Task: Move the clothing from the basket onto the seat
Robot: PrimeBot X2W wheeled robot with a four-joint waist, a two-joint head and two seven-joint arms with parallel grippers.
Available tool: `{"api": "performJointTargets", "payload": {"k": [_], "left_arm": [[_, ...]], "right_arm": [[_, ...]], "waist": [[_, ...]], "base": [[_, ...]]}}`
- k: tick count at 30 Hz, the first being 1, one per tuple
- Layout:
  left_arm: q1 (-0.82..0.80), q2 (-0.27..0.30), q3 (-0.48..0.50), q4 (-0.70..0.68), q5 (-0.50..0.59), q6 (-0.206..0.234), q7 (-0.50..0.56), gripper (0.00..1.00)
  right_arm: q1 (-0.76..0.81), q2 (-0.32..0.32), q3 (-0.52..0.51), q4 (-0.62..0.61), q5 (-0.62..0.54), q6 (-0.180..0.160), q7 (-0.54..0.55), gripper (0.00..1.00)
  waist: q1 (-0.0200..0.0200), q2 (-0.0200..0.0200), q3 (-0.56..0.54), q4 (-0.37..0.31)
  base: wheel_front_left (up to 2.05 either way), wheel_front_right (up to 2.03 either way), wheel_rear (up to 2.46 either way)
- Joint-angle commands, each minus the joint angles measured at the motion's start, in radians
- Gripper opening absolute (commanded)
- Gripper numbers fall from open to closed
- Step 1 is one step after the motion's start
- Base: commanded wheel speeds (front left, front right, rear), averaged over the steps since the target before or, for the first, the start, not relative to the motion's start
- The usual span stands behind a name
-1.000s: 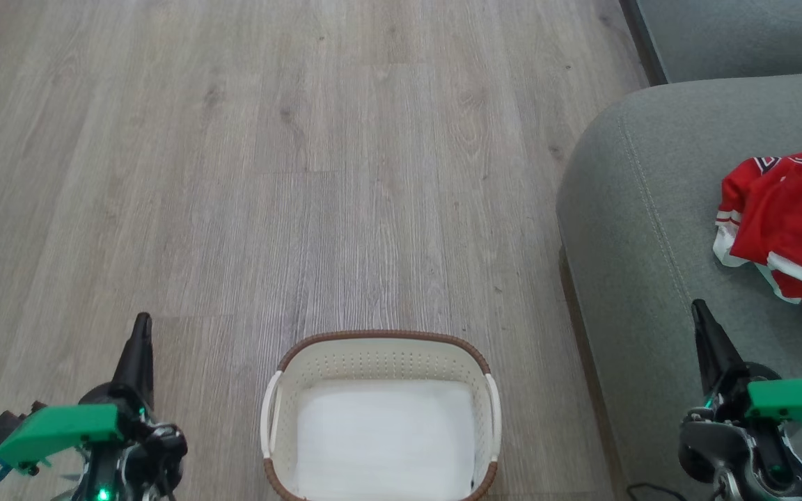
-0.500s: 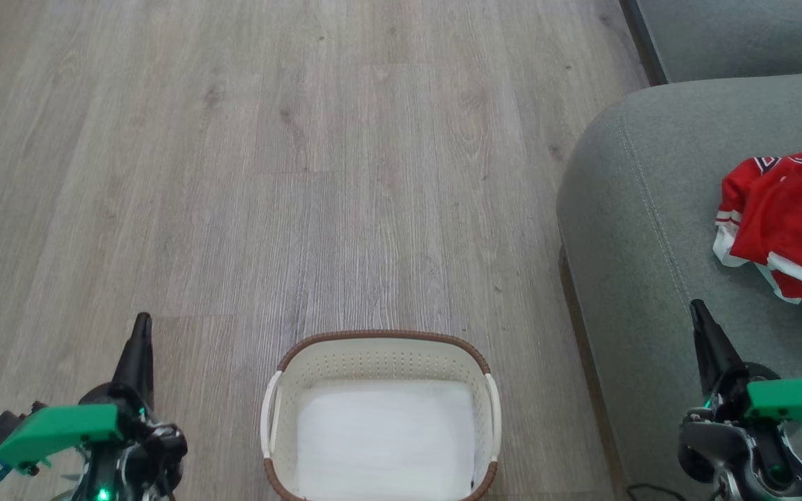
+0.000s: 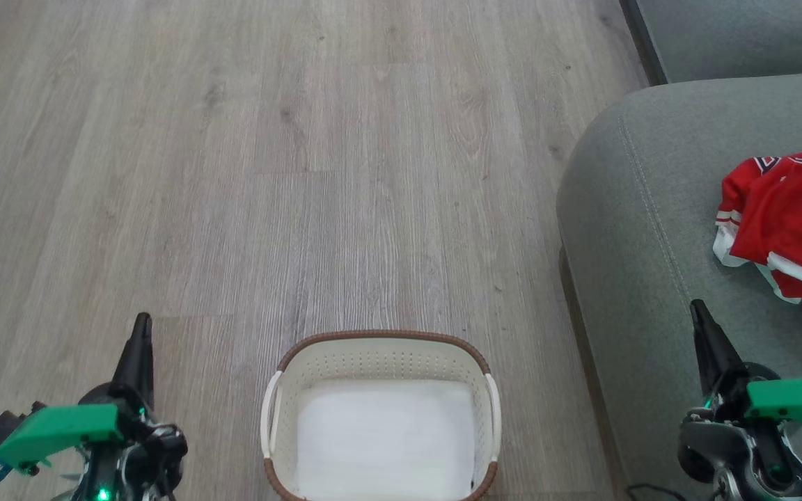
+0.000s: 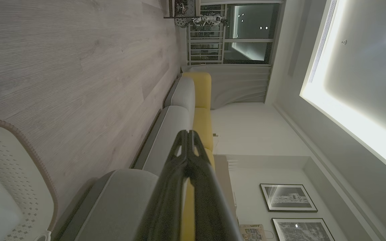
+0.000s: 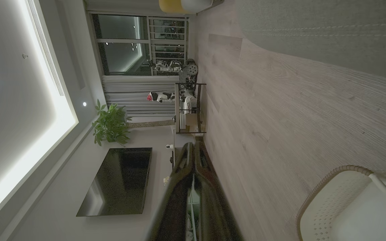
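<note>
The red clothing (image 3: pixel 791 223) with white trim lies crumpled on the grey-green seat (image 3: pixel 645 229) at the right edge of the head view. The cream basket (image 3: pixel 380 351) with a brown rim stands on the floor at bottom centre, and nothing shows on its pale bottom. Left of the basket, my left gripper (image 3: pixel 142 321) points up over the floor, shut, holding nothing. My right gripper (image 3: pixel 697 306) is shut over the seat, below the clothing and apart from it. Both wrist views show each gripper's fingers pressed together: the left gripper (image 4: pixel 187 133), the right gripper (image 5: pixel 193 144).
Wood plank floor (image 3: pixel 303 174) stretches ahead of the basket. A second sofa section (image 3: pixel 742 35) sits at the top right. The wrist views show part of the basket (image 4: pixel 8 174), the basket's rim (image 5: pixel 330 194), a long sofa, a television and a plant.
</note>
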Motion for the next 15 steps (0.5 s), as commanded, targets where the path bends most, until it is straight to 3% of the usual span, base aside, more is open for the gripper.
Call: {"api": "performJointTargets", "payload": {"k": [1, 15], "left_arm": [[-0.05, 0.008, 0.036, -0.036, -0.003, -0.007, 0.008, 0.0], [-0.05, 0.008, 0.036, -0.036, -0.003, -0.007, 0.008, 0.0]], "right_arm": [[-0.054, 0.003, 0.016, -0.032, -0.001, 0.0, 0.004, 0.0], [-0.054, 0.004, 0.015, -0.032, -0.001, 0.0, 0.005, 0.0]], "waist": [[0.0, 0.0, 0.0, 0.0], [0.0, 0.0, 0.0, 0.0]], "base": [[0.0, 0.0, 0.0], [0.0, 0.0, 0.0]]}}
